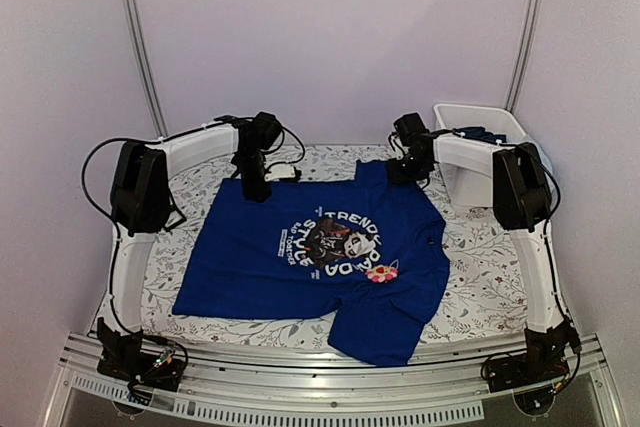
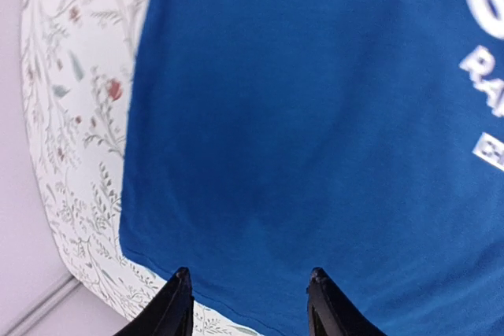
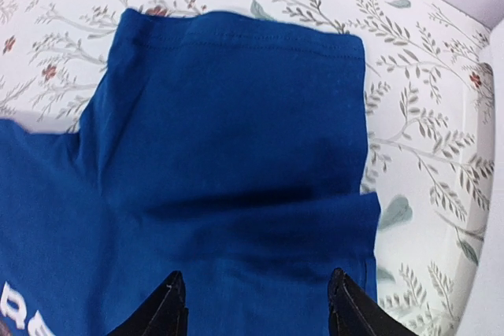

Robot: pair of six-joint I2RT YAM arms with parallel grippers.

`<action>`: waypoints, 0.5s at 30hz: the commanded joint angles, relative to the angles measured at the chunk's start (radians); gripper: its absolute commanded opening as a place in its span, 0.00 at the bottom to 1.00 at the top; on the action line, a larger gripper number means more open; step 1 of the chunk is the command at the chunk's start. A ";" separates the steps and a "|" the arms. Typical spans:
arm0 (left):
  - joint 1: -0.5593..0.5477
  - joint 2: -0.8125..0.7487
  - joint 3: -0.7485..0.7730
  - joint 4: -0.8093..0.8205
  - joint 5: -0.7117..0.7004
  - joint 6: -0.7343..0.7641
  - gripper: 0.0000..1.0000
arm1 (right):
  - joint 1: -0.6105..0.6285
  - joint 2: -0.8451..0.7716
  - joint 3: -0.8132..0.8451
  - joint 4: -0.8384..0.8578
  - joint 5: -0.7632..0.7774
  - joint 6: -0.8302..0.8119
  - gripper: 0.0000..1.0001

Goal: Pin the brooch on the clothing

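Observation:
The royal-blue T-shirt (image 1: 310, 257) with white lettering and a dark panda picture lies spread flat on the table. The pink flower brooch (image 1: 381, 272) sits on the shirt just right of the print. My left gripper (image 1: 253, 187) hangs open and empty over the shirt's far left hem edge; in the left wrist view the shirt (image 2: 315, 131) fills the frame between my fingertips (image 2: 181, 277). My right gripper (image 1: 407, 171) is open and empty over the far right sleeve (image 3: 236, 139).
A floral tablecloth (image 1: 480, 277) covers the table. A white bin (image 1: 478, 147) with bunched blue clothes stands at the back right. A small white part is on the right side of the left gripper (image 1: 283, 173). Raised white walls edge the table.

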 commanded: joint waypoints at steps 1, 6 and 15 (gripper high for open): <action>0.024 0.078 0.059 0.117 -0.083 -0.182 0.49 | 0.134 -0.307 -0.203 -0.064 -0.013 0.049 0.56; 0.021 0.145 0.083 0.200 -0.086 -0.227 0.49 | 0.339 -0.608 -0.624 -0.033 -0.226 0.132 0.41; 0.031 0.288 0.114 0.243 -0.215 -0.203 0.50 | 0.599 -0.842 -1.147 0.148 -0.258 0.574 0.03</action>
